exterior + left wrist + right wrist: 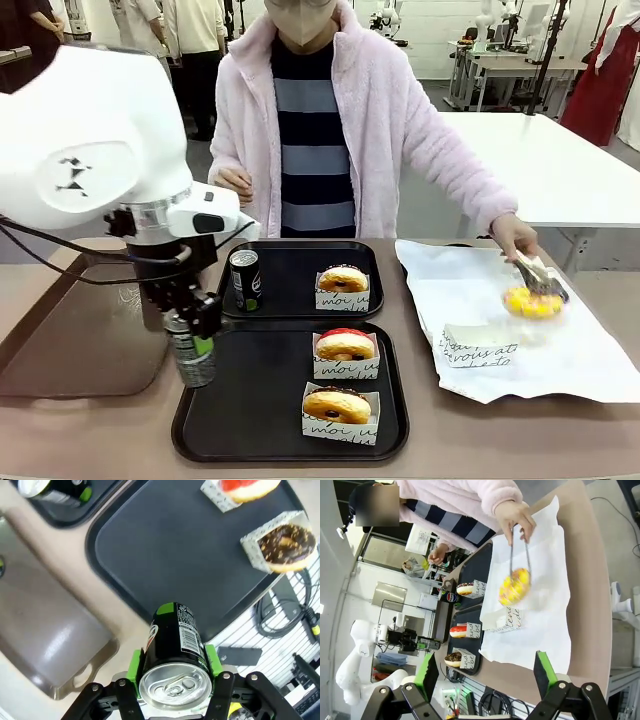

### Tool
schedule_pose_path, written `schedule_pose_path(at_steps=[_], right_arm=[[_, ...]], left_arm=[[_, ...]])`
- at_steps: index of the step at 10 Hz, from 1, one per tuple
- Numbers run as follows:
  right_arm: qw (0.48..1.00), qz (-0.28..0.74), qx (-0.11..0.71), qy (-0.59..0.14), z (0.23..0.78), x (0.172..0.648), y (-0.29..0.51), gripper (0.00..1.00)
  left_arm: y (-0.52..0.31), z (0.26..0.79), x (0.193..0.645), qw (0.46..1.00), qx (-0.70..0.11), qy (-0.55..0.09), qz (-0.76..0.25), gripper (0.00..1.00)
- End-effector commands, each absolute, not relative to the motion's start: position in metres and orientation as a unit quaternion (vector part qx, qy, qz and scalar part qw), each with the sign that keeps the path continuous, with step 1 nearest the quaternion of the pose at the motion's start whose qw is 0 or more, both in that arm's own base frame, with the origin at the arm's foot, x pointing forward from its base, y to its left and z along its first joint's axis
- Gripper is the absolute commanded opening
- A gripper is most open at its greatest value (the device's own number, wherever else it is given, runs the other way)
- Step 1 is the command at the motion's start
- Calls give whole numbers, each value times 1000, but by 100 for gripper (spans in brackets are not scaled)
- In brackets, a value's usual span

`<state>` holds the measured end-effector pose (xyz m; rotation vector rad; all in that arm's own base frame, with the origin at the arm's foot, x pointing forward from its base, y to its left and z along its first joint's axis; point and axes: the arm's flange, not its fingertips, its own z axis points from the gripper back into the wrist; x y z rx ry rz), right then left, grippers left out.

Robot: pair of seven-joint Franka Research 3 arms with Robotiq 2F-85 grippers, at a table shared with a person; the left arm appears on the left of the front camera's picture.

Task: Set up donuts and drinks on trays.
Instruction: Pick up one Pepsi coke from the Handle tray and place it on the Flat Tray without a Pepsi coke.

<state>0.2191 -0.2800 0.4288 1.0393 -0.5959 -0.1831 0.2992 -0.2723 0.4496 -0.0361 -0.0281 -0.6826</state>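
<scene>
My left claw (172, 680) is clamped on a drink can (175, 650) — green pads (134, 666) pressed to both sides, silver top toward the wrist, base pointing away. In the front view the can (192, 355) hangs upright under the claw, its long axis vertical, hovering at the left rim of the near tray (250, 400); I can't tell whether the base is touching anything.

The relation that matters: the open black floor of the near tray lies straight ahead of and below the can's base, slightly toward the tray's inner side. Two donuts in paper sleeves, a red-topped one (345, 346) and a chocolate one (337, 405), sit well apart from the claw on the tray's far side, so the left part of the tray is free. My call is a short shift inward, then straight down, keeping the can vertical.

Far tray (300, 262), beyond the claw: one can (245, 280) already standing, one glazed donut (343, 279) beside it. Brown tray (70, 330) just outside the claw, on the counter (100, 440).

My right claw (482, 675) is wide open, gripping nothing, well away from both trays. Ahead of it the person's hand (515, 517) works tongs (520, 555) around a yellow donut (514, 586) over the white paper (540, 625), an empty sleeve (512, 619) just beside it. The left arm is clearly nearer to the near tray — this placement is its job.
</scene>
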Motion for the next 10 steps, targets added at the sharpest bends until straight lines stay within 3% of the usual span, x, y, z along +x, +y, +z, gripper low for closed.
schedule_pose_path(at_steps=[1,7,10], right_arm=[[815,-80,494,-292,429,220,-282,100],[815,-80,494,-292,429,220,-282,100],[815,-80,494,-292,429,220,-282,100]], left_arm=[[-293,448,310,946,-52,-32,-319,58],[-316,384,351,958,-34,-2,-285,58],[-317,384,348,955,-35,-4,-295,58]])
